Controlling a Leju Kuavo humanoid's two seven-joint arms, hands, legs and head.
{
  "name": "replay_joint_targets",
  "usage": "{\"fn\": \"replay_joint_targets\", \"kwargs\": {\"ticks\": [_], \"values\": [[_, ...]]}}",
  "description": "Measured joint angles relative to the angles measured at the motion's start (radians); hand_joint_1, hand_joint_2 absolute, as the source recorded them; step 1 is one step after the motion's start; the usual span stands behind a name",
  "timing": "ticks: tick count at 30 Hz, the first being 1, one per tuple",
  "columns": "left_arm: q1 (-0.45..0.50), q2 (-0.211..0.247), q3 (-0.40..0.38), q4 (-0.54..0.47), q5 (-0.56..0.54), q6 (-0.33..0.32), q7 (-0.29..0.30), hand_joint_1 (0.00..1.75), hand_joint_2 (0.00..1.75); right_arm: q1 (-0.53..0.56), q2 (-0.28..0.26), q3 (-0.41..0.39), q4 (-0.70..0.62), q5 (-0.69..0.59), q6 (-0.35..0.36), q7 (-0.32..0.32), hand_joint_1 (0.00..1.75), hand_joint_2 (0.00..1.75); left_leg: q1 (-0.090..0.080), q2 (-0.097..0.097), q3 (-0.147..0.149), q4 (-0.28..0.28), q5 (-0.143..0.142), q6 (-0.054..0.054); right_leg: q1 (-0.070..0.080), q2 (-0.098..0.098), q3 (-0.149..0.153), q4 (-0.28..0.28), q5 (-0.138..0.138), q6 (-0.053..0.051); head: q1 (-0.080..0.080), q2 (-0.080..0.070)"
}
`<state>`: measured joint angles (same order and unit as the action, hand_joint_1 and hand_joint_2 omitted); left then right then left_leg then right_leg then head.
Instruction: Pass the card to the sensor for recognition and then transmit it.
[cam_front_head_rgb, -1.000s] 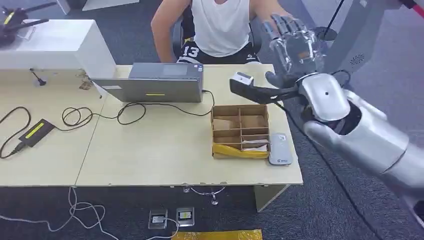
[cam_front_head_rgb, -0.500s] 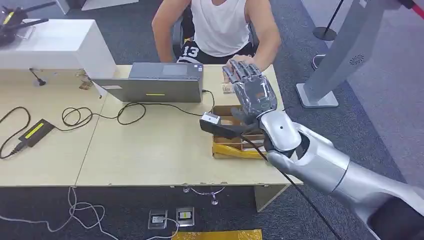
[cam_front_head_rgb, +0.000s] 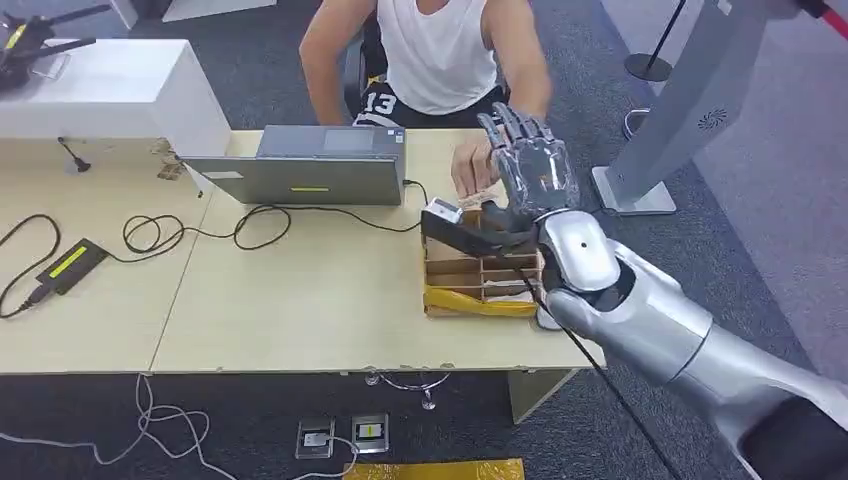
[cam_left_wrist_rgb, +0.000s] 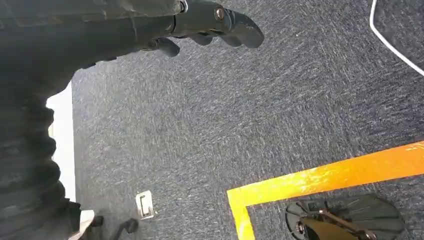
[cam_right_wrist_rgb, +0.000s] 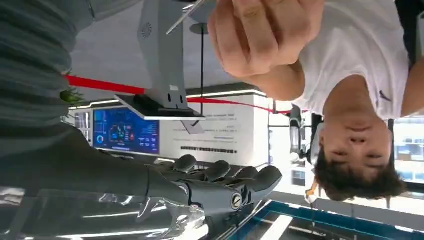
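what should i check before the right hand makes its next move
1. Right hand free: ok, fingers apart, holding nothing.
2. Person's hand within reach: ok, right beside the robot's fingers.
3. Card in the person's hand: cannot tell.
4. Height over the cardboard box: ok, the right hand is raised above it.
5. Left hand out of the way: ok, hanging over the carpet, holding nothing.

A light wooden desk (cam_front_head_rgb: 300, 300) stood on dark grey carpet (cam_front_head_rgb: 720, 200). At ten o'clock sat a white cabinet (cam_front_head_rgb: 110, 90); at two o'clock, a grey stand's base (cam_front_head_rgb: 630, 190).
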<state>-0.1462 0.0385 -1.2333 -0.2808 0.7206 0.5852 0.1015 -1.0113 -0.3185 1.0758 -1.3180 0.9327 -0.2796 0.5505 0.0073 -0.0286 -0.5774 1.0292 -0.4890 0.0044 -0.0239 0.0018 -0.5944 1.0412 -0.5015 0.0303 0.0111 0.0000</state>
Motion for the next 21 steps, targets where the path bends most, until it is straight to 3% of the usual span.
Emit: {"fn": "replay_joint_targets", "kwargs": {"ticks": [18,19,20,21], "values": [[-0.003,-0.004,0.0,0.0,-0.006,-0.009,0.004,0.0,1.75,0.009,-0.034,-0.058,0.039,-0.037,-0.016,-0.012,0.0,1.75,0.0,0.001,0.0,0.0,0.0,0.0,0.0,0.001,0.0,0.0,0.0,0.0,0.0,0.0],[-0.003,-0.004,0.0,0.0,-0.006,-0.009,0.004,0.0,1.75,0.009,-0.034,-0.058,0.04,-0.037,-0.016,-0.013,0.16,1.75,0.0,0.001,0.0,0.0,0.0,0.0,0.0,0.001,0.0,0.0,0.0,0.0,0.0,0.0],[-0.003,-0.004,0.0,0.0,-0.006,-0.01,0.004,0.0,1.75,0.009,-0.034,-0.058,0.041,-0.037,-0.016,-0.013,1.29,1.75,0.0,0.001,0.0,0.0,0.0,0.0,0.0,0.001,0.0,0.0,0.0,0.0,0.0,0.0],[-0.004,-0.004,0.0,0.0,-0.006,-0.01,0.004,0.0,1.75,0.009,-0.034,-0.058,0.042,-0.04,-0.016,-0.017,1.71,1.75,0.0,0.001,0.0,0.0,0.0,0.0,0.0,0.001,0.0,0.0,0.0,0.0,0.0,0.0]]}}
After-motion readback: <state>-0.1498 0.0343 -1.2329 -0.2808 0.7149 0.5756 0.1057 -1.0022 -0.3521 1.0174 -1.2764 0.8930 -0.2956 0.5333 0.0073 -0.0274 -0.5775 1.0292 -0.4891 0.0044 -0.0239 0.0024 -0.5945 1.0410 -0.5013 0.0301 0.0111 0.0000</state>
